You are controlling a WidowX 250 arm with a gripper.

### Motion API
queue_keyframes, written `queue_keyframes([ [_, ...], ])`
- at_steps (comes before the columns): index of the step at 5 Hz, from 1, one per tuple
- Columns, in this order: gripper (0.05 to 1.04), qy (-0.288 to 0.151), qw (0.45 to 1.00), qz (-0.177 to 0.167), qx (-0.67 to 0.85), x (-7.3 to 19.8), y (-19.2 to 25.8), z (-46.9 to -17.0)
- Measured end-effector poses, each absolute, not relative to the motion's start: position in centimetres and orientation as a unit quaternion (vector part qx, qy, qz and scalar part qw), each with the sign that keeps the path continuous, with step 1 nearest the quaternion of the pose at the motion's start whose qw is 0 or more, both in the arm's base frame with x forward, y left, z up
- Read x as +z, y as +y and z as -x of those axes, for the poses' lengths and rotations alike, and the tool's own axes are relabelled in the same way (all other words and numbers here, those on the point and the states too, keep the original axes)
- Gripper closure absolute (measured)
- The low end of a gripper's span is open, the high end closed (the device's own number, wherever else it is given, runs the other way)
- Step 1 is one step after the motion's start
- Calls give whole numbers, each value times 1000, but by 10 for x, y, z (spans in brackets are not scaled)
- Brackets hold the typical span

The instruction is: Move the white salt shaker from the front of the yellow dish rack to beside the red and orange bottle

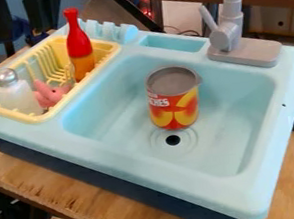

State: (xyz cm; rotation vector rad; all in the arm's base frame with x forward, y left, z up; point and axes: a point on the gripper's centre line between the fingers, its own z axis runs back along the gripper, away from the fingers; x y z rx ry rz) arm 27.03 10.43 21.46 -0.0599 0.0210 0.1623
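My gripper [23, 42] hangs at the upper left corner, behind the yellow dish rack, open with its two black fingers apart and nothing seen between them. A red and yellow can [173, 98] with a grey top stands upright in the light blue sink [236, 103], just behind the drain hole. In the yellow rack [107, 49] are a red-capped bottle with an orange lower part [80, 46], a clear shaker with a silver top [16, 92] and a pink toy [51, 92].
A grey faucet [225, 36] rises behind the sink at the back right. The sink unit's raised rim surrounds the basin, and the unit stands on a wooden table [73, 201]. Something dark blue reaches in at the right edge.
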Motion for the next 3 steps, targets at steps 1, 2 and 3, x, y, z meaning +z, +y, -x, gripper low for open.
queue_keyframes([
  [1, 83, 27, 996, 35, 82, 204, 105, -271],
  [2, 83, 32, 997, 49, 48, 197, 108, -259],
  [3, 83, 7, 999, 28, 39, 207, 120, -233],
])
